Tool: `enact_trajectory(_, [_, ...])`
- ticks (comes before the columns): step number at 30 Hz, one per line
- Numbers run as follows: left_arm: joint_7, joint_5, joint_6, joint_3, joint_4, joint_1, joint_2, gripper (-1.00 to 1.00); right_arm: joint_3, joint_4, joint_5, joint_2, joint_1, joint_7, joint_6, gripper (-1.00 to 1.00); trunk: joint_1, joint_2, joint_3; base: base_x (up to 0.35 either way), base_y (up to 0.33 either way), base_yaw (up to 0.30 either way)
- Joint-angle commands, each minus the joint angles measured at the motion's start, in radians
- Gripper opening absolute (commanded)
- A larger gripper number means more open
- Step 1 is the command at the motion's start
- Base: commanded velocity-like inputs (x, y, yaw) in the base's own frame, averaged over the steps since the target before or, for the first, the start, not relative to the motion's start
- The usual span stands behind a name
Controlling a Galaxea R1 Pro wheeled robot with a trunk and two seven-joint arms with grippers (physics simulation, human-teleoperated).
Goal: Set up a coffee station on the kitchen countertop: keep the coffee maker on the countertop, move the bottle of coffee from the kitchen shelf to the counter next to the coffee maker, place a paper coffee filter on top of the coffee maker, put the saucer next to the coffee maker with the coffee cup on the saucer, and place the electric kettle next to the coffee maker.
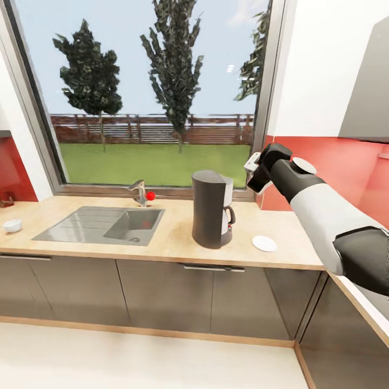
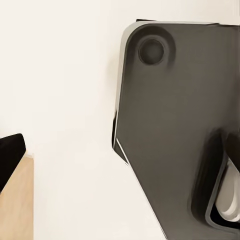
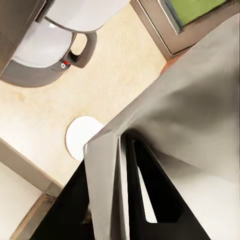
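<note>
The right claw point(image 1: 258, 172) holds a white paper coffee filter point(image 1: 252, 161); letting go too early could miss the coffee maker point(image 1: 212, 216).

We see bright, even daylight coming in through the window point(image 1: 156, 97); the countertop point(image 1: 178, 237) is evenly lit, with only a soft shadow beside the coffee maker point(image 1: 212, 216). Our head view is slightly soft and bowed at its edges, and both wrist views are blurred up close
</note>
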Motion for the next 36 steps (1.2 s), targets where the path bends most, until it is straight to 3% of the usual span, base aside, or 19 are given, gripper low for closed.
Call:
enact_trajectory(1, [0.0,0.0,-0.004,0.008,0.0,0.0,-0.001,1.0,0.013,-0.002,0.006,0.0,-0.001,0.009,0.003,-1.0,0.001,-0.002,-0.002,0.326,0.0,0.0])
enact_trajectory(8, [0.007,0.0,-0.004,0.008,0.0,0.0,-0.003,1.0,0.024,-0.006,0.003,0.007,-0.001,0.01,0.003,-1.0,0.001,-0.002,-0.002,0.216,0.0,0.0])
enact_trajectory(10, [0.01,0.0,-0.004,0.008,0.0,0.0,-0.005,1.0,0.019,-0.024,0.004,0.009,-0.001,0.124,0.003,-1.0,0.001,-0.002,-0.002,0.009,0.0,0.0])
enact_trajectory(11, [0.01,0.0,-0.004,0.008,0.0,0.0,-0.005,1.0,0.018,-0.038,0.005,0.009,-0.001,0.147,0.003,-1.0,0.001,-0.002,-0.002,0.002,0.0,0.0])
enact_trajectory(28, [0.01,0.0,-0.004,0.01,0.0,0.0,-0.005,1.0,0.012,-0.21,0.005,0.006,-0.001,0.259,0.003,-1.0,0.001,-0.002,-0.002,0.0,0.0,0.0])
enact_trajectory(29, [0.01,0.0,-0.004,0.01,0.0,0.0,-0.005,1.0,0.012,-0.227,0.005,0.006,-0.001,0.271,0.003,-1.0,0.001,-0.002,-0.002,0.0,0.0,0.0])
enact_trajectory(30, [0.004,0.0,-0.004,0.01,0.0,0.0,-0.004,1.0,0.012,-0.259,0.006,0.006,-0.001,0.325,0.003,-1.0,0.001,-0.002,-0.002,0.04,0.0,0.0])
enact_trajectory(36, [0.006,0.0,-0.004,0.011,0.0,-0.001,-0.006,1.0,0.012,-0.287,0.01,0.003,-0.001,0.342,0.003,-1.0,0.001,-0.002,-0.002,0.108,0.0,0.0])
